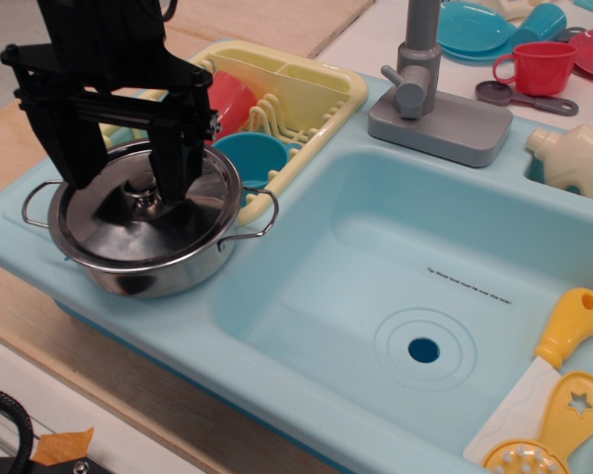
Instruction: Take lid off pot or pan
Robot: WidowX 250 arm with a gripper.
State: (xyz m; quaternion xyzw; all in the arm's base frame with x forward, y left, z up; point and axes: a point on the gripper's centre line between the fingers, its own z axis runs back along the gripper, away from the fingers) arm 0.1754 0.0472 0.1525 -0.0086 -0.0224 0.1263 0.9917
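Note:
The shiny round steel lid (143,232) sits closed on the shallow steel pot (163,278), which stands on the left ledge of the light-blue toy sink. The pot's wire loop handles show at its left and right sides. The lid's small metal knob (144,197) is at its centre. My black gripper (126,188) is open and low over the lid. One finger stands to the left of the knob and the other (175,163) just to its right. The jaws are apart and hold nothing.
A yellow dish rack (296,94) with a blue cup (249,158) and red plate stands right behind the pot. The sink basin (405,296) opens to the right. A grey faucet (429,99) stands behind the basin. Yellow utensils (553,395) lie at the basin's right.

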